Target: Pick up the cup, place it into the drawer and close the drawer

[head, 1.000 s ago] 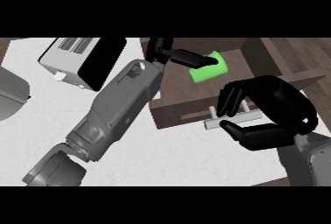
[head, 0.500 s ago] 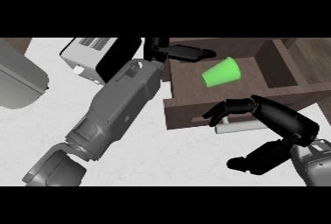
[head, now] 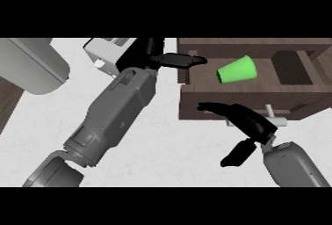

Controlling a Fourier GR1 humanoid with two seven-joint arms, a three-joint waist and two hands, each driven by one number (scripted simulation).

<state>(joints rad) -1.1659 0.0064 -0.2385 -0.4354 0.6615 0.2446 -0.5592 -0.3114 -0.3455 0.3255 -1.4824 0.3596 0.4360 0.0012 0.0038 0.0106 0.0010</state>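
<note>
One bright green tapered cup (head: pixel 239 70), on its side in drawer (head: pixel 194 96), left hand (head: pixel 176 59), right hand (head: pixel 253 125) both released

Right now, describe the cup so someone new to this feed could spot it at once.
Look to the dark brown wooden drawer standing open at the view's upper right, next to the white counter. Inside it, just right of the left hand, lies the cup. It is the only bright green thing there, tapered, among brown, grey and black.
</note>
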